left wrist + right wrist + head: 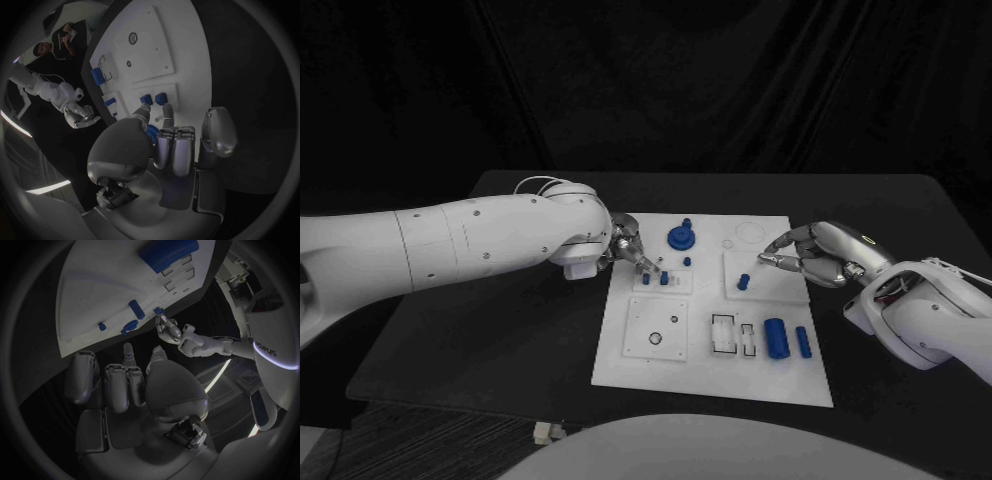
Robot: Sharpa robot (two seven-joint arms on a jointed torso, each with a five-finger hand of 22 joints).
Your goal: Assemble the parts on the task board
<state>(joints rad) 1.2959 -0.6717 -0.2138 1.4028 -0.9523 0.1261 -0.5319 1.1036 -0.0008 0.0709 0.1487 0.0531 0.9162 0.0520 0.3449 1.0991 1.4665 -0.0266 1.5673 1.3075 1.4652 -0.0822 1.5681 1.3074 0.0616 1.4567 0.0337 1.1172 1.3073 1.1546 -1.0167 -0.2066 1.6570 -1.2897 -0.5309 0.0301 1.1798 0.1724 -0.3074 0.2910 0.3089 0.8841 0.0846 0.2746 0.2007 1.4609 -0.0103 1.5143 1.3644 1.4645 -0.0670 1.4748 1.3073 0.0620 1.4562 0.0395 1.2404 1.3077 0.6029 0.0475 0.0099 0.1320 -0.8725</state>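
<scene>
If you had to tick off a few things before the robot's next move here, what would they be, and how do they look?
1. Board flat on the table: ok.
2. Left hand at the board's left edge by two small pegs: ok.
3. Left hand holding a part: cannot tell.
4. Right hand at the board's right edge, holding nothing seen: ok.
5. Hands apart from each other: ok.
6. Two loose cylinders still lying on the board: not ok.

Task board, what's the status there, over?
Left hand fingertips at small blue pegs, grip unclear. Right hand curled, holding nothing. Task board partly covered by both hands.
</scene>
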